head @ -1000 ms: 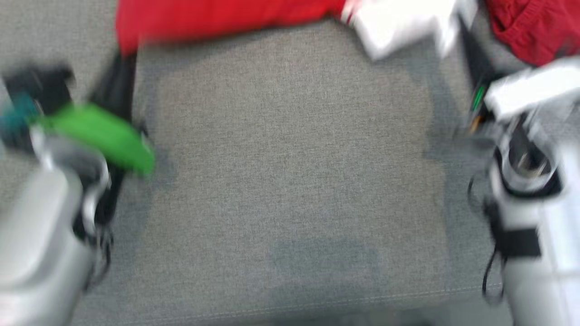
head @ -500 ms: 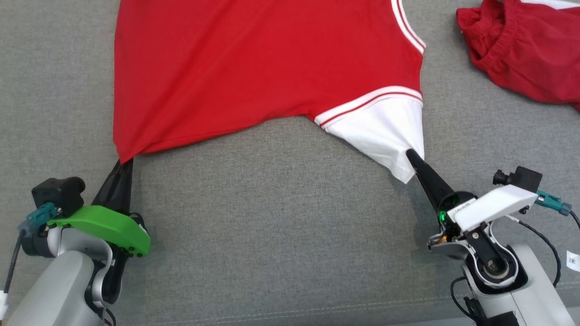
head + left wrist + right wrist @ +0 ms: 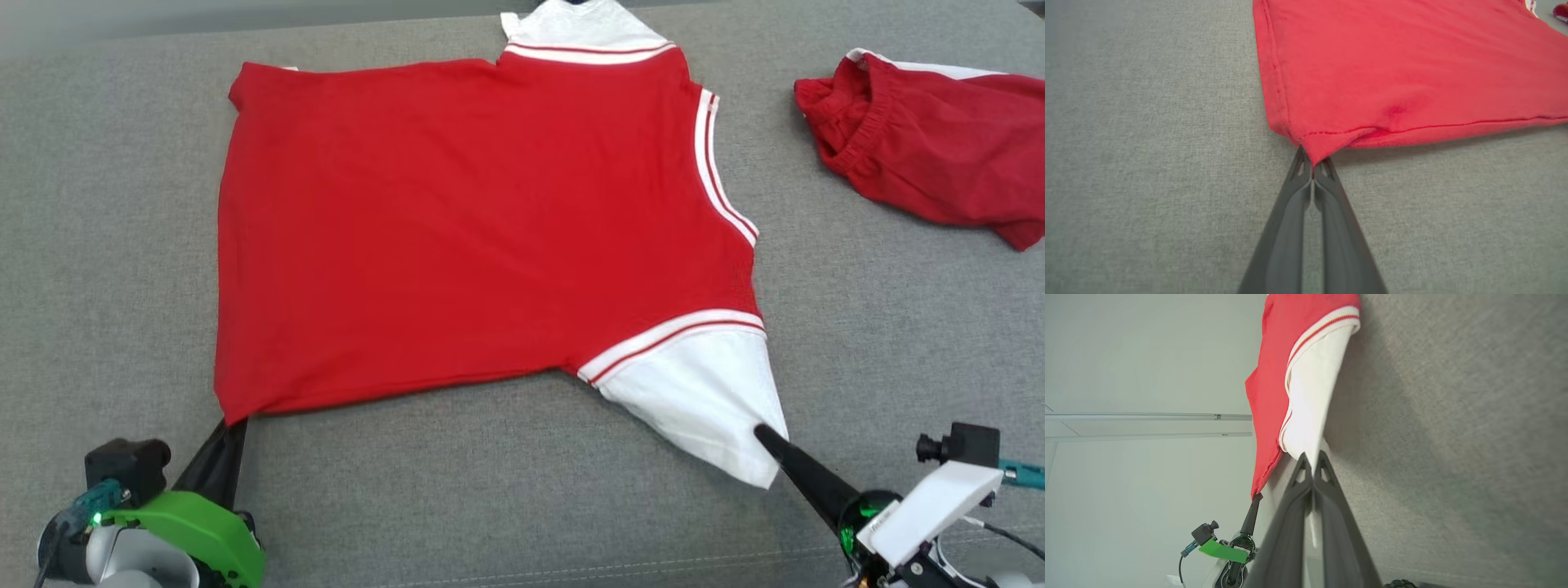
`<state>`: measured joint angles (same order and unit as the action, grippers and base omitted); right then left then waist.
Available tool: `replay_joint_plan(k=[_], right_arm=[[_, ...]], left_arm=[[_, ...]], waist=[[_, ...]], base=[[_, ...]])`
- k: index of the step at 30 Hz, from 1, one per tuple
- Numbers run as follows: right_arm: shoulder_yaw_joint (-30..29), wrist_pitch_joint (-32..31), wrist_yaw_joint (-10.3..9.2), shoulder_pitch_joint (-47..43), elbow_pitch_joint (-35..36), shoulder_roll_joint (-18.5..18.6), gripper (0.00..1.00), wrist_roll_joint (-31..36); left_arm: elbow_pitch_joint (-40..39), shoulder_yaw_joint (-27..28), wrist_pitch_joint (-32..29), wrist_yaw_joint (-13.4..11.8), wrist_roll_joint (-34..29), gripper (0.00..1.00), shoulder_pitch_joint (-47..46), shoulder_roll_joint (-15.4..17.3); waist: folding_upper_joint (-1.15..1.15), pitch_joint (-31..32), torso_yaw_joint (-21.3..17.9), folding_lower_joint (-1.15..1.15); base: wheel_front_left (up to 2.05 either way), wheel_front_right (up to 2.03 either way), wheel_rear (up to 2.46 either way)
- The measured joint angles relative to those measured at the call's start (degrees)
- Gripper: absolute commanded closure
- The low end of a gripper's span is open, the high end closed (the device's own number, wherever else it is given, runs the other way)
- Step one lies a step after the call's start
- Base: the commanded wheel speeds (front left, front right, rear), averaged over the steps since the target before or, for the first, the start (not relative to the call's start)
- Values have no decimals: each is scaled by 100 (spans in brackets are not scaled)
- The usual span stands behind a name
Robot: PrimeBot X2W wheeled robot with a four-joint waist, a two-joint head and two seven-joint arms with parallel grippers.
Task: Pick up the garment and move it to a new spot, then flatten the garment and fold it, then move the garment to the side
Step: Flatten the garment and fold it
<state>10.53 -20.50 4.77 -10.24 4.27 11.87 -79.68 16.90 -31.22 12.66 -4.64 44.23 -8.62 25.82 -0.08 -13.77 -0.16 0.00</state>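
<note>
The garment (image 3: 457,237) is a red shirt with white, red-striped sleeves, spread nearly flat on the grey cushion. My left gripper (image 3: 233,423) is shut on its near left hem corner, the pinch plain in the left wrist view (image 3: 1312,161) where the red hem (image 3: 1372,81) meets the tips. My right gripper (image 3: 763,433) is shut on the edge of the near white sleeve (image 3: 702,400); the right wrist view shows the white cloth (image 3: 1310,392) caught between the tips (image 3: 1312,459). The far white sleeve (image 3: 584,28) lies at the cushion's back.
A second, crumpled red piece of clothing (image 3: 922,155) lies at the far right of the grey upholstered surface (image 3: 98,245). The surface's seamed front edge (image 3: 571,563) runs just before my arms. Bare grey fabric stretches to the left and right of the shirt.
My grippers have drawn the shirt toward me, so it now sits lower and almost fully in frame. Both grippers keep their pinch on the hem corner and the sleeve; the shirt stays stretched between them.
</note>
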Motion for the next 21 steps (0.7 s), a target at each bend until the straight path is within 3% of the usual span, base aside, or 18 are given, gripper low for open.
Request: replay_joint_plan(k=[9,17,21], right_arm=[[-67,-124,26,-893,426,215,100,-94],[-283,-41,26,-738,617,307,100,53],[-268,-48,26,-300,943,294,100,53]], left_arm=[[-210,438,71,-75,250,100,544,-116],[-511,431,98,-90,246,100,595,-75],[-839,382,-153,-91,214,100,529,153]], waist=[[0,-32,4,0],[0,-254,-5,0],[0,-424,-12,0]], base=[[0,0,0],[0,0,0],[0,0,0]])
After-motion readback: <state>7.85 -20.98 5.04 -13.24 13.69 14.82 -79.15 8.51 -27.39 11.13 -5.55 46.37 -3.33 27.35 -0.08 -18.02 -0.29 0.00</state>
